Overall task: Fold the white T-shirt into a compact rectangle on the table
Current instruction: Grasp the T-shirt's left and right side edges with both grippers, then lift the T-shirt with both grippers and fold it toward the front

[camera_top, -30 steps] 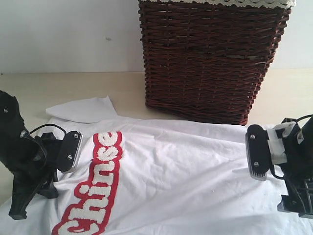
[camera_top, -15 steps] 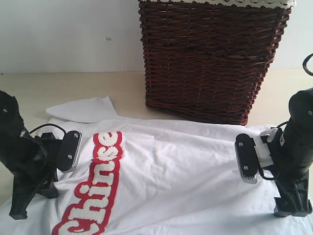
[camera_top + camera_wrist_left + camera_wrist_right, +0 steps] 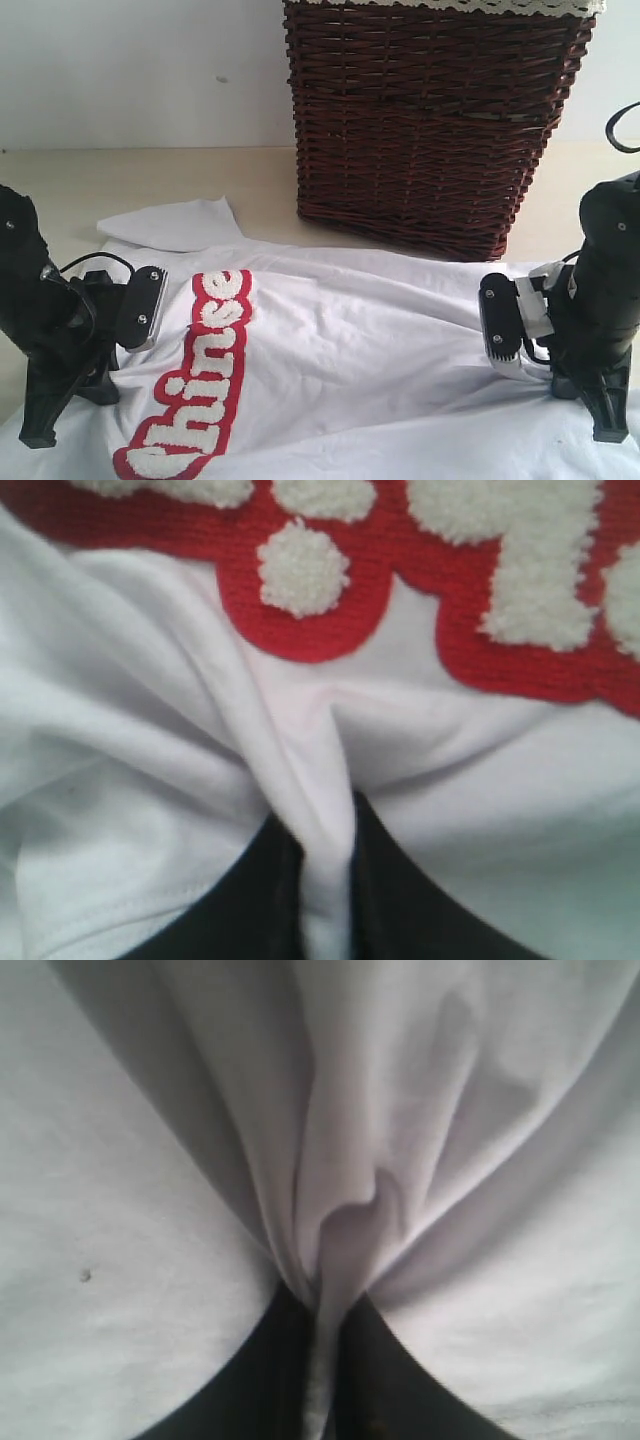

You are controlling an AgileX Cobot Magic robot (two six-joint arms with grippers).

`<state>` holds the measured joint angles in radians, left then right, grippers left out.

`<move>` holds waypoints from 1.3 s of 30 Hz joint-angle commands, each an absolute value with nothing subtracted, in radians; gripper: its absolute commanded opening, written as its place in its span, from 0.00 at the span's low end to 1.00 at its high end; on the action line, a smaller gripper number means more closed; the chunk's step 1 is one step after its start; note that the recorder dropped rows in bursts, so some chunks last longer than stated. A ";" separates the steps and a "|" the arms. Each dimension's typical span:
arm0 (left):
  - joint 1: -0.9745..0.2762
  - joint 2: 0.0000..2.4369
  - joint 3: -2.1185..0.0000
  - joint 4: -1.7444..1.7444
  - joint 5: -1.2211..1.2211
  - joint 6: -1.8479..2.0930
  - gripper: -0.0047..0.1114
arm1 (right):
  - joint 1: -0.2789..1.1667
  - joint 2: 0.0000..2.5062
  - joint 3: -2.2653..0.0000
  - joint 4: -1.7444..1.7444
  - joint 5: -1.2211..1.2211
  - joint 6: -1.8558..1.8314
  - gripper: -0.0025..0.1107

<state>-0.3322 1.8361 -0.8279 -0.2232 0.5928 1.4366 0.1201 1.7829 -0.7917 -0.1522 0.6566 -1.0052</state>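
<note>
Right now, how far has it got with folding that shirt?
Done: the white T-shirt lies spread on the table, lettering up. In hand: the left gripper and the right gripper each pinch a ridge of its cloth, at opposite sides. Left: the folding itself. The shirt is nowhere near a compact rectangle, and one sleeve sticks out flat.

The T-shirt lies on the table before the basket.

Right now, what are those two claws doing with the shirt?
Left gripper, right gripper: both shut on white T-shirt. Shirt spread on table. Basket close behind.
</note>
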 commanded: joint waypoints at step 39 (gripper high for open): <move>-0.431 0.810 -0.813 0.173 0.655 1.011 0.04 | 0.214 0.882 -0.787 -0.206 0.800 -0.704 0.02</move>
